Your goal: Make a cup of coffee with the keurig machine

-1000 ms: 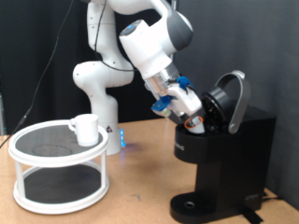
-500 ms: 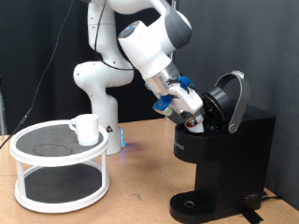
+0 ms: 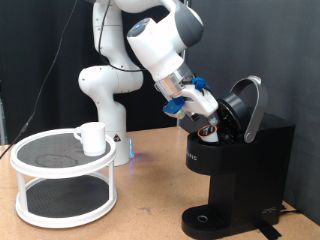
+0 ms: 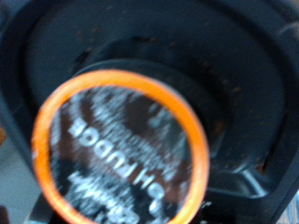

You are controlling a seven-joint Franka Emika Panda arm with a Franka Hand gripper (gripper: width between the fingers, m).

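The black keurig machine (image 3: 252, 165) stands at the exterior view's right with its rounded lid (image 3: 246, 107) hinged open. My gripper (image 3: 204, 121) is tilted down at the open pod chamber and is wide open, having let go of a small white pod (image 3: 207, 129) with a brownish top. In the wrist view the pod (image 4: 121, 154) fills the picture, orange-rimmed with printed foil, in front of the black chamber (image 4: 220, 56); my fingers do not show there. The white cup (image 3: 92, 137) sits on the top tier of the white round stand (image 3: 40, 168), far from my gripper.
The arm's white base (image 3: 105, 90) stands behind the two-tier stand. A black curtain backs the wooden table (image 3: 150, 205). The machine's round drip base (image 3: 205, 222) holds nothing.
My gripper has shifted slightly upward in the exterior view, still at the open chamber, and has let go of the pod. The cup and the machine have not moved.
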